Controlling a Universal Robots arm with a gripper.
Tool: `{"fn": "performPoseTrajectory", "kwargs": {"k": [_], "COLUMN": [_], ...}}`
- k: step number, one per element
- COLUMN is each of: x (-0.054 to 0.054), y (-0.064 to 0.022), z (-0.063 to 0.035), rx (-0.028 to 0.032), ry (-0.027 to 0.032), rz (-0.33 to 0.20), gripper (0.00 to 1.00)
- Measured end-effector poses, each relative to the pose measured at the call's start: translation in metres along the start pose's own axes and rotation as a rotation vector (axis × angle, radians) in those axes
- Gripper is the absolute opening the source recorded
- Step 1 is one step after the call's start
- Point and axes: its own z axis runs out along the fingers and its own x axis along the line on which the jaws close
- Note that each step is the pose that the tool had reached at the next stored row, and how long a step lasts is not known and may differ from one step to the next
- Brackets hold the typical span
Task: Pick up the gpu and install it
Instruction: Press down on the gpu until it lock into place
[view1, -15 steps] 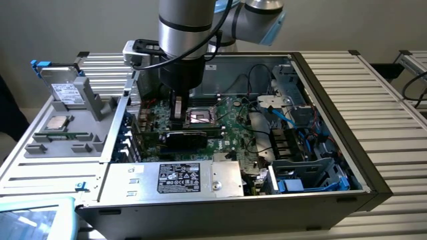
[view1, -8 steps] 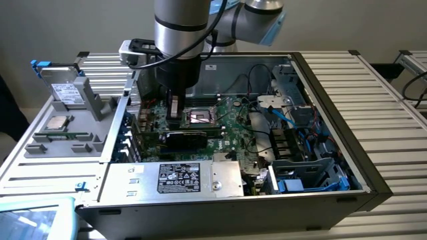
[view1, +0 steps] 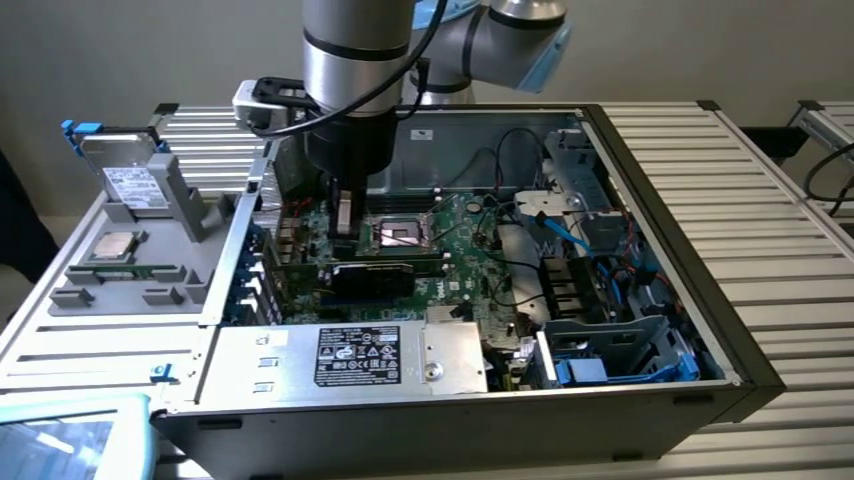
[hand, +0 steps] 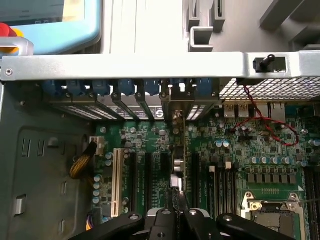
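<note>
The open computer case (view1: 627, 180) holds the green motherboard (view1: 454, 250), cables and a power supply (view1: 354, 357). The gpu (hand: 179, 150) stands edge-on in the motherboard's slots, not held by the pincer (hand: 177, 210), its fingers pressed together on nothing. The arm is close to the card.

An open computer case (view1: 641, 400) and a grey fixture tray (view1: 120, 300) lie on the slatted table (view1: 761, 190).

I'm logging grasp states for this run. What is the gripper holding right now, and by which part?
The gripper is shut on nothing, holding no part of the gpu, with the card standing on edge above the motherboard slots.
</note>
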Motion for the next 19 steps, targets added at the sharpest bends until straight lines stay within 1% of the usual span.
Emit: {"fn": "performPoseTrajectory", "kwargs": {"k": [6, 9, 11, 12, 16, 17, 18, 19], "x": [-0.006, -0.006, -0.006, -0.006, -0.008, -0.009, -0.009, -0.009], "y": [0.0125, 0.0147, 0.0151, 0.0151, 0.0150, 0.0151, 0.0151, 0.0151], "z": [0.0055, 0.0066, 0.0071, 0.0074, 0.0085, 0.0088, 0.0089, 0.0088], "rx": [0.0007, 0.0039, 0.0100, 0.0148, 0.0400, 0.0452, 0.0455, 0.0454], "ry": [0.0065, 0.0110, 0.0151, 0.0178, 0.0339, 0.0377, 0.0403, 0.0408], "rz": [-0.001, -0.006, -0.013, -0.017, -0.029, -0.032, -0.032, -0.032], "gripper": [0.12, 0.12, 0.12, 0.12, 0.12, 0.12, 0.12, 0.12]}}
